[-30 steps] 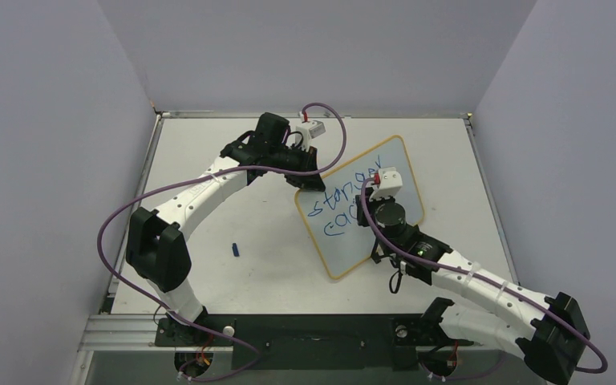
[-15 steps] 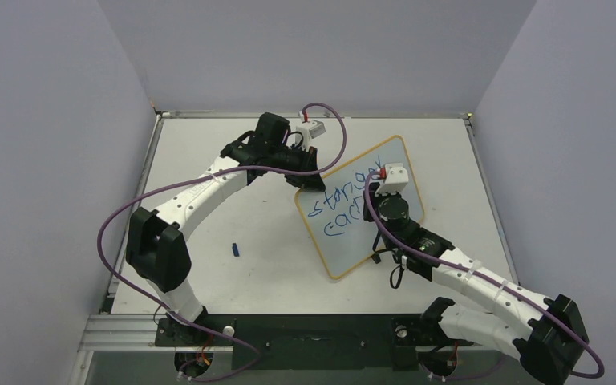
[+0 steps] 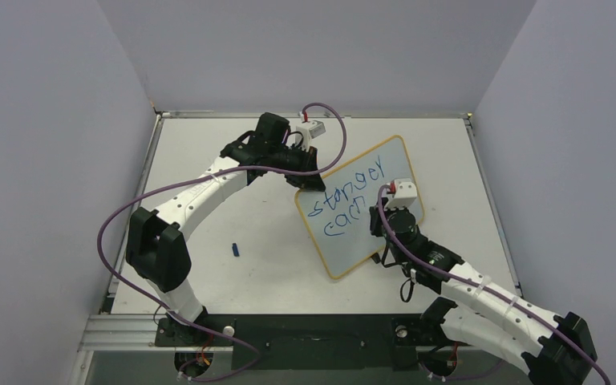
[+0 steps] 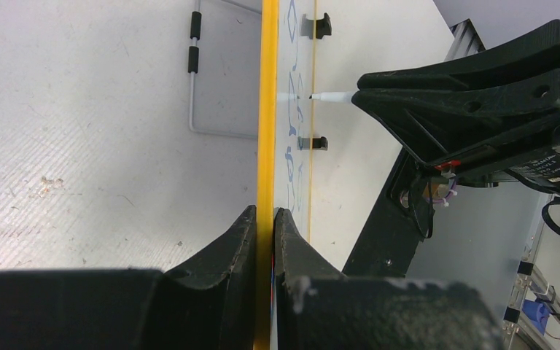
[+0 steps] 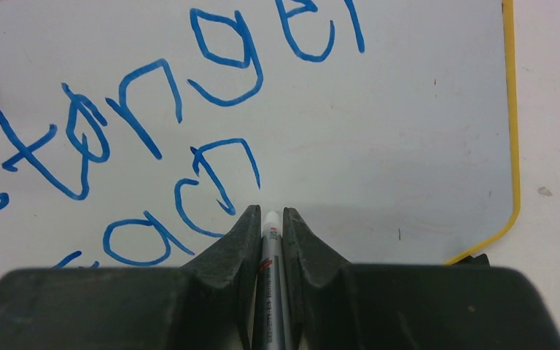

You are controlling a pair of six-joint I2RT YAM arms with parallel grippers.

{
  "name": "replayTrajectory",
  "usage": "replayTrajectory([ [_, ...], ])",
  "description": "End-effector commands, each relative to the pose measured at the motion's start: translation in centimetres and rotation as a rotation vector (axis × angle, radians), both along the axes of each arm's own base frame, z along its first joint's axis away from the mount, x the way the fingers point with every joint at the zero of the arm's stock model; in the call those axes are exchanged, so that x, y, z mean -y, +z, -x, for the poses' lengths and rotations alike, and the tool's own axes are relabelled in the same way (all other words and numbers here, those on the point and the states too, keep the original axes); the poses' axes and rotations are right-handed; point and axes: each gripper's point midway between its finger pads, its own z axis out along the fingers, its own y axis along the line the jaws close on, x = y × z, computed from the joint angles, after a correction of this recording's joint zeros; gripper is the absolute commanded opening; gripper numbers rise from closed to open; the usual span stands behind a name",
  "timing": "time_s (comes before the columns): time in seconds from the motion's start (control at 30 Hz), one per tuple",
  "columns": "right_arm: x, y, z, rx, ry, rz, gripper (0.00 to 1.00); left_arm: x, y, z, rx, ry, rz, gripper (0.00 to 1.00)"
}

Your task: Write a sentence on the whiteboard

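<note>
On the bench point(image 3: 273, 281), seen from above, the glossy round-cornered whiteboard point(image 3: 349, 255) sits right of centre. At my left wrist, my left claw point(image 4: 264, 213) pinches its thin yellow frame edge-on. At my right wrist, my right claw point(image 5: 270, 213) clamps a grey marker point(image 5: 271, 292), nib indistinct; the blue sentence point(image 5: 149, 138) is cut off at the left.

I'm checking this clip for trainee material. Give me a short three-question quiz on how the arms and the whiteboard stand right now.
1. True or false: the left gripper is shut on the yellow frame of the whiteboard.
2. The right gripper holds: A) an eraser, B) a marker, C) a cloth.
3. Fill in: the blue writing runs over ___ lines.
Key: 1 true; 2 B; 3 two.
</note>
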Motion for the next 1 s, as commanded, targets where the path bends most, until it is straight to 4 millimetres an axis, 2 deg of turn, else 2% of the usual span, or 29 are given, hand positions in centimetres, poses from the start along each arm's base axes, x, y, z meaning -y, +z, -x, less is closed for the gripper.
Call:
replayTrajectory([
  [0.0,0.5,0.2,0.8,-0.010,-0.005,-0.038,0.00,-0.7,2.5,-1.7,0.152,0.044,0.002,0.00],
  [0.17,0.1,2.5,0.7,0.026,0.012,-0.071,0.00,-0.7,2.5,-1.7,0.152,0.043,0.002,0.00],
  [0.4,-1.6,6.3,-0.7,0.102,0.045,-0.112,0.00,-0.7,2.4,-1.7,0.149,0.043,0.000,0.00],
  [0.5,-2.4,6.6,-1.4,0.099,0.060,-0.100,0.00,-0.6,2.4,-1.7,0.148,0.042,0.000,0.00],
  [0.53,-2.7,7.5,-1.6,0.117,0.064,-0.115,0.00,-0.6,2.3,-1.6,0.148,0.042,-0.001,0.00],
  [0.63,-3.6,8.2,-2.3,0.129,0.080,-0.126,0.00,-0.6,2.3,-1.7,0.147,0.043,-0.002,0.00],
  [0.97,-4.9,8.8,-3.1,0.129,0.104,-0.135,0.00,-0.7,2.3,-1.7,0.149,0.045,-0.002,0.00],
])
